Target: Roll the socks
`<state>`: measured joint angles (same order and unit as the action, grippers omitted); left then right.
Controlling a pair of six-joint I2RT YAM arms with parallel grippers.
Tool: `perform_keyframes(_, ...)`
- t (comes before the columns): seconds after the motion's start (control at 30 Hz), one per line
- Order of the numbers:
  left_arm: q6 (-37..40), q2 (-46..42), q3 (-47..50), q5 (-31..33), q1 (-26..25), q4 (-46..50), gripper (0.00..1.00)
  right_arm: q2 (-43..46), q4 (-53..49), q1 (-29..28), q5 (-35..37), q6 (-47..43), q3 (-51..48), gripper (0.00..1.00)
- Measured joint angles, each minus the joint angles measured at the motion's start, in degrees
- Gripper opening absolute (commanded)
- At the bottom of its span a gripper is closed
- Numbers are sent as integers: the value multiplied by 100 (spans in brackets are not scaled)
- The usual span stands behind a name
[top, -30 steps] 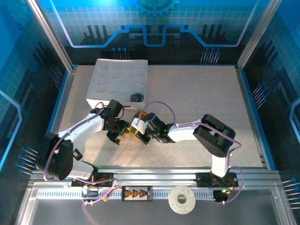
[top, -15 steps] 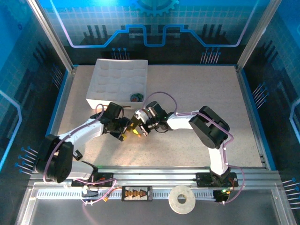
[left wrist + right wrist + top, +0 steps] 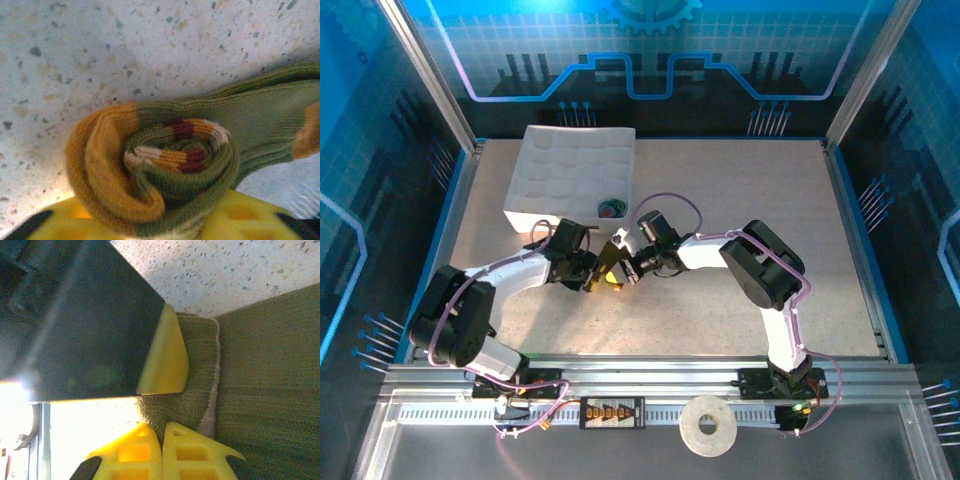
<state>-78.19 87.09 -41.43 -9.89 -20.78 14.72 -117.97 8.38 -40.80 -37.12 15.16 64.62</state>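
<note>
At the back left of the speckled worktop (image 3: 750, 200) I see the white gridded tray (image 3: 552, 172). In its near right compartment sits a small dark bundle with green in it, which I take for the grey-blue sock (image 3: 611, 208), though it is too small to make out well

Just in front of the tray, the left gripper (image 3: 596, 277) reaches in towards the middle of the worktop. From its wrist camera I see the olive-green sock (image 3: 170, 165) wound into a tight spiral, orange toe on the outside and red, orange and cream bands at the core. Yellow pads (image 3: 240, 217) sit against the roll on both sides, so I read these jaws as grasping it. The roll rests low over the worktop, and the unrolled part of the sock runs off to the right

The right gripper (image 3: 162, 450) meets the left one nose to nose. Its jaws are clenched, yellow fingertips pressed together at the pale cuff edge of the flat green fabric. Whether any fabric is caught between them I cannot tell. In that same view a dark finger (image 3: 165, 360) of the left jaws, tipped in yellow, lies against the sock
</note>
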Motion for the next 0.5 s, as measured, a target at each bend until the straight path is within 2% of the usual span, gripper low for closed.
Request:
perform_keyframes(0.03, -11, 79, -101, 0, 0, 103, 16, 11, 0, -2, 11, -17, -4, 0)
perform_keyframes(0.13, -17, 232, -404, -28, -13, 503, 0, 166, 20, -39, 225, -192, -138, 11)
perform_keyframes(0.23, 15, 321, -555, -138, -76, 763, 0, 538, 177, -173, 699, -492, -533, 28)
perform_keyframes(0.37, 13, 321, -627, -330, -127, 1174, 0, 1626, 789, -610, 1716, -1193, -1818, 54)
perform_keyframes(0.5, 9, 216, -682, -350, -127, 1825, 0, 2455, 1126, -1193, 2636, -2109, -2734, 57)
